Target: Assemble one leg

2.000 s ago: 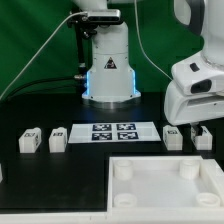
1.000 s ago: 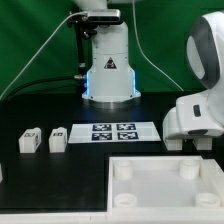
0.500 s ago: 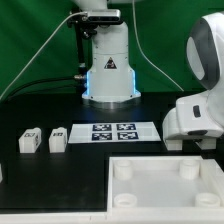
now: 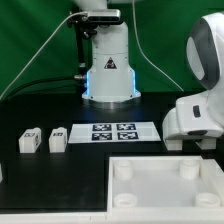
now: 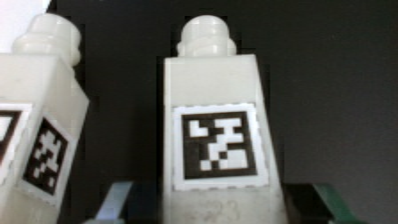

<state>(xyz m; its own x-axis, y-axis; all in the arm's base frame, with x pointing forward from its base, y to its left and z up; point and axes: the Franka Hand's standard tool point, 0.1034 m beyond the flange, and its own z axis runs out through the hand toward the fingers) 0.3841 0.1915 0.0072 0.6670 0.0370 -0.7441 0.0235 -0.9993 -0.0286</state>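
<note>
Having dropped over the leg (image 5: 217, 120), my hand (image 5: 221, 205) is now still, closed on either side of it, so the pinch has already happened.

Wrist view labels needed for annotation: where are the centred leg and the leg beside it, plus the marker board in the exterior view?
centred leg (image 5: 217, 85): wrist view, face above its tag.
neighbouring leg (image 5: 39, 85): wrist view, face above its tag.
marker board (image 4: 112, 132): exterior view, middle, between tags.
</note>
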